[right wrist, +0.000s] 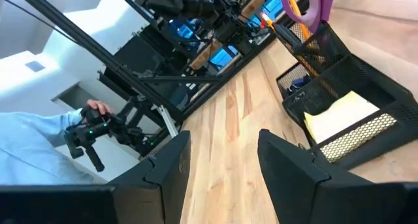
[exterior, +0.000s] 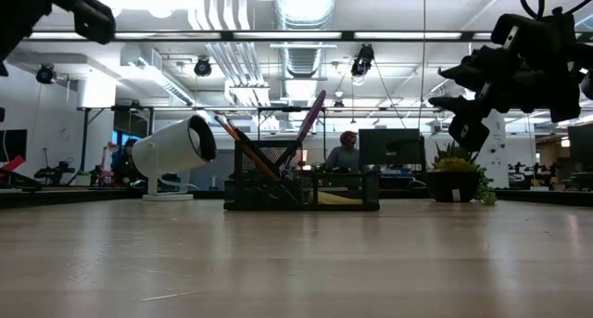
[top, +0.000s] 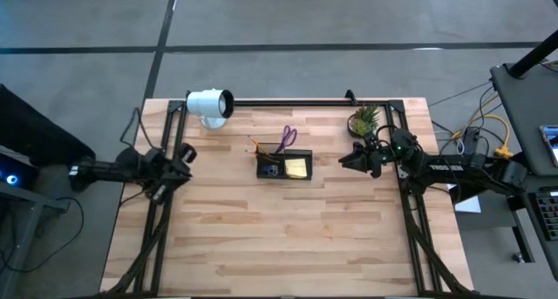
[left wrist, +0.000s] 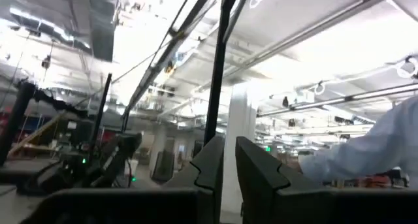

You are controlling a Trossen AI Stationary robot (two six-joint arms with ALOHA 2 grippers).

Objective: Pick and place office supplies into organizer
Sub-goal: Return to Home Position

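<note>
high view: supplies all in organizer [top: 284,166], placing apparently finished.
right gripper [top: 346,161] fingers parted, empty; left gripper [top: 185,152] nearly closed, empty; next, likely just retreating.

A pale butcher-block wooden table [top: 261,238] carries only a few things, all toward its far edge. A dark mesh rectangular organizer [top: 284,166] sits near the middle. A white cylindrical lamp [top: 210,105] stands on its base at the far left, and a small green potted plant [top: 364,120] stands at the far right.

Two dark, jointed arms with black cabling.
</note>
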